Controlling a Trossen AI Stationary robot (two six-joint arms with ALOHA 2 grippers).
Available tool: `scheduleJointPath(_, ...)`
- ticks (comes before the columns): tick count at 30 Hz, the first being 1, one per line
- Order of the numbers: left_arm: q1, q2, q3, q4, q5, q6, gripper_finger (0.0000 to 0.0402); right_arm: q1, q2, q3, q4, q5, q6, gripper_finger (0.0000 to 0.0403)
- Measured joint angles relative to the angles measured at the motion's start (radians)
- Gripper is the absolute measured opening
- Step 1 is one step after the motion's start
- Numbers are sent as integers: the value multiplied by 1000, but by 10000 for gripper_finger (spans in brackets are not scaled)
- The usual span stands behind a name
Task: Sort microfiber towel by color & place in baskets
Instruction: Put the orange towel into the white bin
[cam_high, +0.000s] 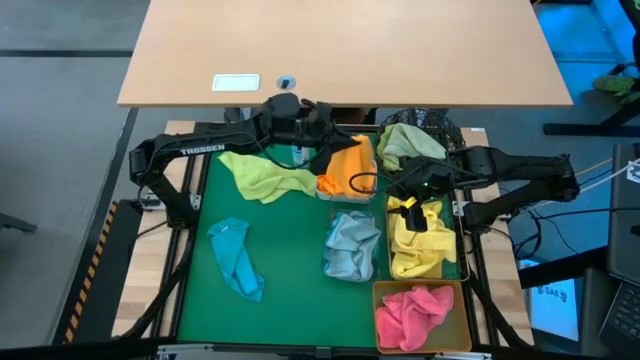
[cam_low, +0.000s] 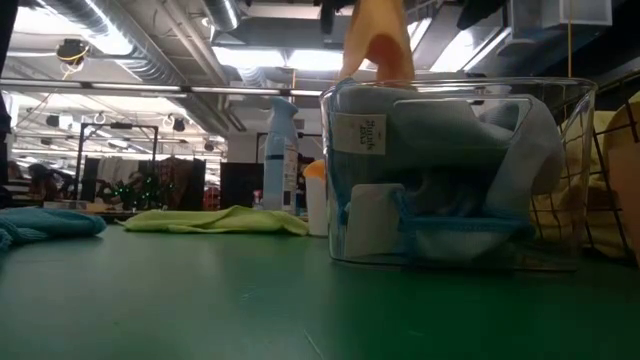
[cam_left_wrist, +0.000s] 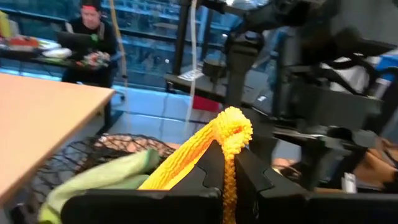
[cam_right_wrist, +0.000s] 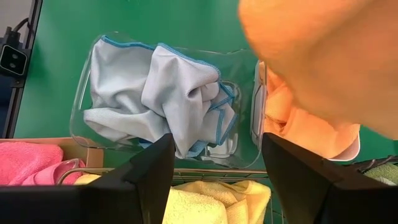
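- Left gripper (cam_left_wrist: 229, 177) is pressed together on an orange towel (cam_left_wrist: 205, 146), pinching a fold between its 2 fingers; in the high view it hangs above the white tub (cam_high: 350, 178) near the far edge of the green mat (cam_high: 290, 270).
- Right gripper (cam_high: 412, 208) hovers with its fingers spread and nothing between them, over the rectangular wire basket (cam_high: 462, 255) by the mat's right edge.
- Yellow towels (cam_high: 420, 245) fill that wire basket.
- Grey-blue towels (cam_right_wrist: 161, 99) lie bunched in the clear tub (cam_high: 352, 245), just beside the wire basket.
- Pink towels (cam_high: 412, 312) sit in the amber tub (cam_high: 385, 292) at the near right corner.
- Light green towel (cam_high: 408, 142) rests in the black round wire-mesh basket (cam_left_wrist: 93, 152) at the far right corner.
- Another light green towel (cam_high: 262, 175) lies loose on the mat near its far edge.
- Teal towel (cam_high: 236, 258) lies loose towards the mat's left edge.
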Motion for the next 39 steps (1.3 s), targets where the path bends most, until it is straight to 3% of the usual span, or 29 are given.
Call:
scheduleJointPath(8, -38, 0, 0, -98, -18, 2, 3, 0, 0, 0, 0, 0, 0, 241)
scheduleJointPath(13, -38, 0, 1, -215, -164, 77, 3, 0, 0, 0, 0, 0, 0, 241)
scheduleJointPath(26, -37, 10, 1, -330, -505, 219, 3, 0, 0, 0, 7, 1, 0, 241)
scheduleJointPath(33, -38, 10, 1, -325, -479, 215, 3, -9, 7, -62, 122, 166, -58, 241)
scheduleJointPath(39, -42, 20, 1, -313, -441, 207, 3, -112, 8, -185, 284, 183, -89, 241)
